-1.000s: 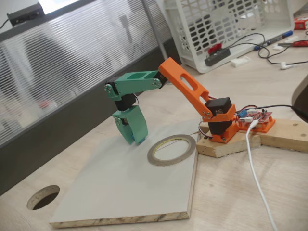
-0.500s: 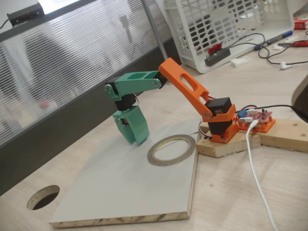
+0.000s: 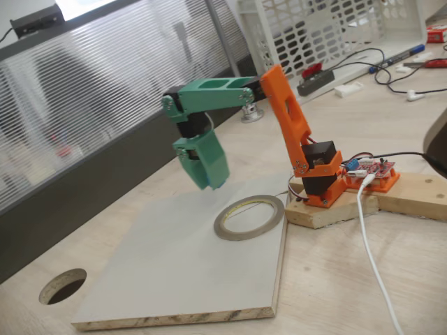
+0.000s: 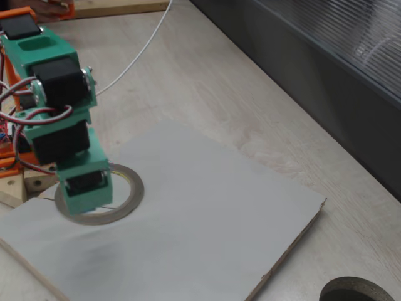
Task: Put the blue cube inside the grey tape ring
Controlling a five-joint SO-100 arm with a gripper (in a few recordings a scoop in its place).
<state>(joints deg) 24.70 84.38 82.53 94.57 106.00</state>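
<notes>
Orange-and-green five-joint arm (image 3: 286, 118): orange lower link is standing nearly upright from its base; green upper link is reaching out level from it. Green two-finger gripper (image 3: 211, 183) (image 4: 84, 204) is hanging tips-down, raised in the air. Jaws' opening is not discernible.

- A pale wood-grain table (image 3: 363, 279) fills the room's foreground, with a grey-white board (image 3: 181, 272) lying flat on it.
- A round hole (image 3: 63, 286) with a dark interior is cut through the tabletop near the board's corner.
- A ribbed translucent panel (image 3: 105, 91) above a dark band runs along the table's far edge.
- A white lattice basket (image 3: 335, 35) stands at the back among cables and pens.
- Soft, even light covers the scene.
</notes>
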